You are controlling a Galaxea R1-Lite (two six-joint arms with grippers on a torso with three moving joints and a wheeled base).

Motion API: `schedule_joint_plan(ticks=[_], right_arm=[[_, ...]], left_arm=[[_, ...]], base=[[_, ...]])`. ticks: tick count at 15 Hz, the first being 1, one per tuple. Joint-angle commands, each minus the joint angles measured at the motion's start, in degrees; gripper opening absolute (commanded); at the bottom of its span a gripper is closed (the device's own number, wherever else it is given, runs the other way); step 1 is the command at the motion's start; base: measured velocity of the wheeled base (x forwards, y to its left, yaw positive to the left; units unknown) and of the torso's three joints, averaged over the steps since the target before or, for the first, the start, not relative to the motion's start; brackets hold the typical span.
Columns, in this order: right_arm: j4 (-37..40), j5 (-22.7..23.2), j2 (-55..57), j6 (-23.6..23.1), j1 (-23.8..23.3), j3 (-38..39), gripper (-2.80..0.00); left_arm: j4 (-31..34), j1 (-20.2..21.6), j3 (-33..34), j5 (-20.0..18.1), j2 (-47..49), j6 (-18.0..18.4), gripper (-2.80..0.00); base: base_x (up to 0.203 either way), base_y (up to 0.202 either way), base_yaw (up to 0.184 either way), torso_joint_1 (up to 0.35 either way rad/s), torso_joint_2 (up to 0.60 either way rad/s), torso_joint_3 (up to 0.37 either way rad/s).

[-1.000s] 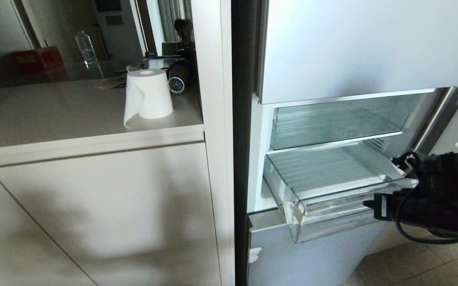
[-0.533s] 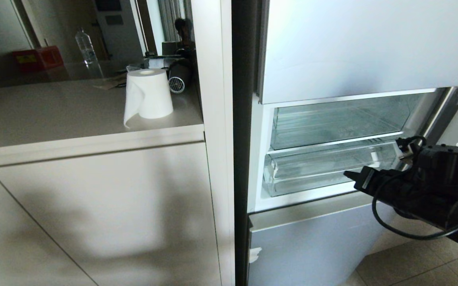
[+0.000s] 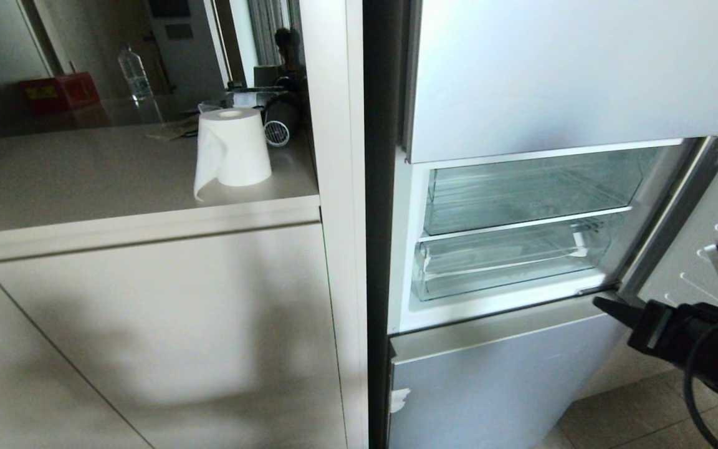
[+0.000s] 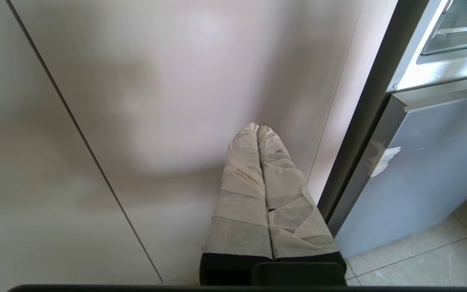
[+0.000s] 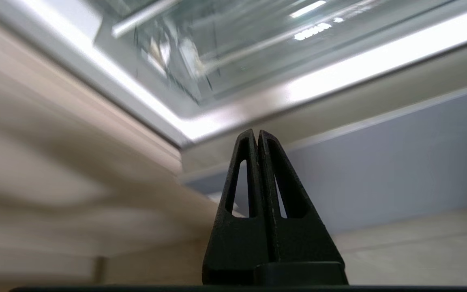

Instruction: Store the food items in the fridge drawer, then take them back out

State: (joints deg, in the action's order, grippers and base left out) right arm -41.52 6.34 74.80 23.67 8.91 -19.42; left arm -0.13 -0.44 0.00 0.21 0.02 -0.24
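Right end effector closed and empty, below the pushed-in fridge drawer

Nearest, the right end effector (image 3: 602,305) hangs low at the fridge's open door (image 3: 702,249), fingers pressed together on nothing; the left end effector (image 4: 258,129), also pinched shut, faces the cabinet panel (image 4: 136,101). Up and to its left, apart from it, the fridge drawer (image 3: 508,265) sits inside the fridge under the upper clear bin (image 3: 521,193). Farther off, a paper roll (image 3: 234,146) stands on the desk (image 3: 85,181).
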Motion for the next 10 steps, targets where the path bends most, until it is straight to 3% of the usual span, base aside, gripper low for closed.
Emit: schedule_joint_plan(ticks=[1, 5, 8, 10], right_arm=[[7.7, -0.2, -16.4, -3.2, -0.7, 2.6, -2.8], [28.9, -2.2, -44.5, -15.0, -4.3, 8.0, -2.8], [37.0, -3.1, -59.9, -25.1, -8.1, 16.0, -2.8], [39.9, -3.6, -67.9, -29.4, -9.0, 18.2, -2.8]], left_arm=[[0.0, 0.0, 0.0, 0.1, 0.0, 0.0, -2.8], [0.0, 0.0, 0.0, 0.0, 0.0, 0.0, -2.8], [0.0, 0.0, 0.0, 0.1, 0.0, 0.0, -2.8], [0.0, 0.0, 0.0, 0.1, 0.0, 0.0, -2.8]], base=[[0.0, 0.0, 0.0, 0.0, 0.0, 0.0], [0.0, 0.0, 0.0, 0.0, 0.0, 0.0], [0.0, 0.0, 0.0, 0.0, 0.0, 0.0], [0.0, 0.0, 0.0, 0.0, 0.0, 0.0]])
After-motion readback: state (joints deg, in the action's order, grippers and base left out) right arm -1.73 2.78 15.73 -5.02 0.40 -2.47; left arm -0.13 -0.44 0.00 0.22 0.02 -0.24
